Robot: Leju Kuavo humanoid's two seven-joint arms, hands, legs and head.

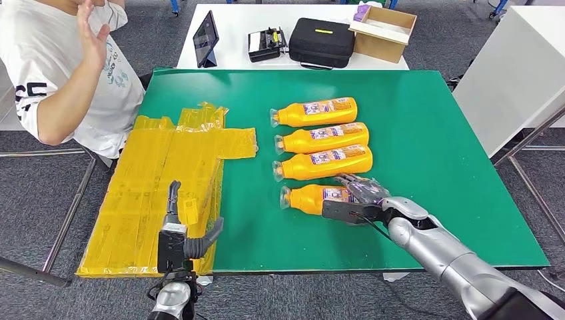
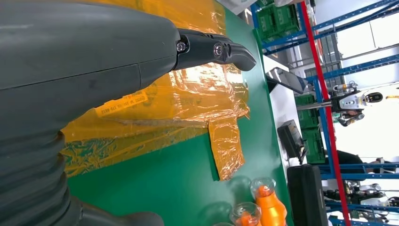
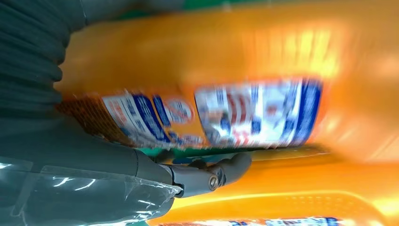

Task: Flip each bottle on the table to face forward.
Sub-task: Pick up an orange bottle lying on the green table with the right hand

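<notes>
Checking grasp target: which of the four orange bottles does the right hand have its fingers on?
The bottle nearest the robot, last in the row. The right hand covers its base end; the other three bottles lie untouched beyond it.

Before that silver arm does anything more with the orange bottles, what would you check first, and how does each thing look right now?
1. Right hand on the nearest bottle: ok.
2. Grip firm enough to turn it: cannot tell; the right wrist view is blurred.
3. Other three bottles lie apart from that hand: ok.
4. Left hand holds nothing, over the yellow sheets: ok.
5. Person's raised hand off the green table: ok.
</notes>
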